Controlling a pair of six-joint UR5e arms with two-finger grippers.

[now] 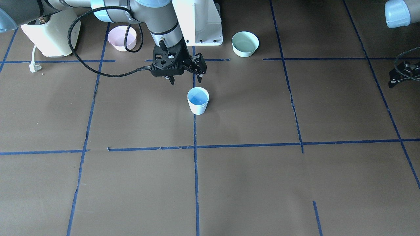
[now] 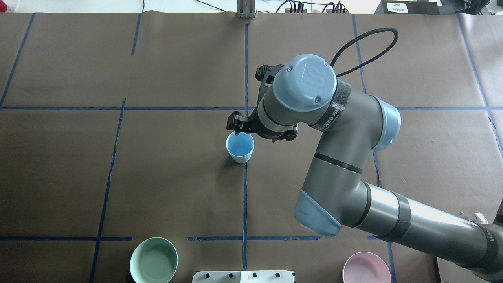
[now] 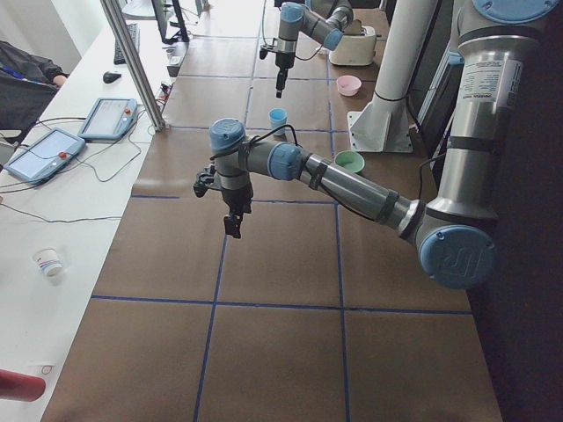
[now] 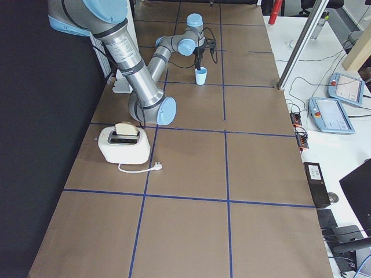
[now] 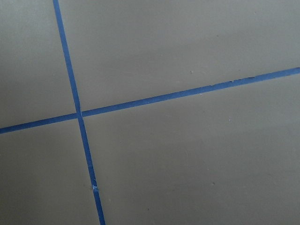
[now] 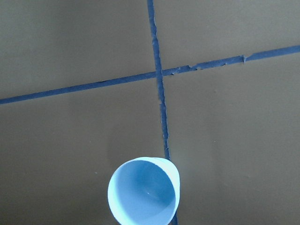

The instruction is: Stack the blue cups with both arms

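My right gripper [image 1: 185,79] hangs above the upright blue cup [image 1: 198,100], fingers apart, holding nothing; my left gripper's fingers are open.

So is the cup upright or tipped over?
Upright: the cup stands on its base, mouth up. Its blue inside shows in the front and overhead views.
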